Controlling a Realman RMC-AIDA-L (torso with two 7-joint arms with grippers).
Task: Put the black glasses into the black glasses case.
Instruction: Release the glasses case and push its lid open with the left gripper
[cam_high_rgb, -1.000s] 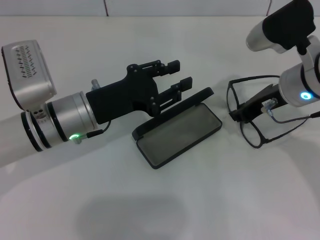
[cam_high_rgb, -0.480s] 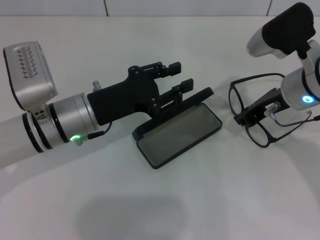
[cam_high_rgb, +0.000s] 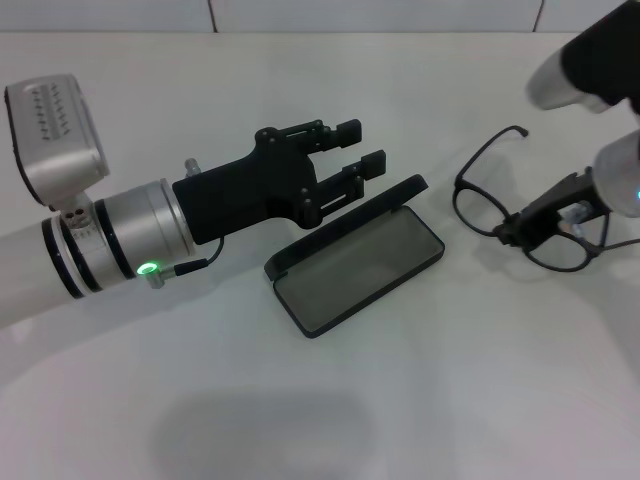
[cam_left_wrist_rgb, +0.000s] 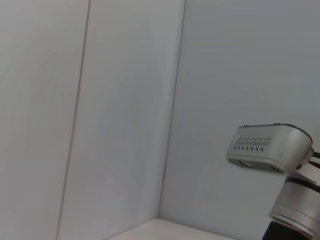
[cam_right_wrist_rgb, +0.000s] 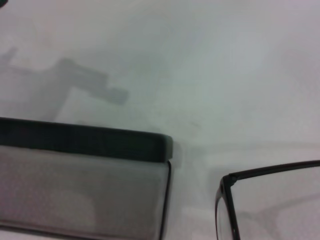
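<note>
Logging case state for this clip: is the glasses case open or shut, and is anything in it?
Open and empty. The case lies with its lid raised, bare grey lining showing; the glasses are outside it.

Right claw (cam_high_rgb: 522, 230) partly off-frame, glasses (cam_high_rgb: 480, 205) partly behind it

The table (cam_high_rgb: 480, 380) looks smooth, matt white. The black glasses case (cam_high_rgb: 355, 262) seems hard matt plastic with dull grey lining. The black glasses (cam_high_rgb: 478, 205) have thin frames and clear glossy lenses. The left gripper (cam_high_rgb: 360, 148) looks like matt black plastic.
</note>
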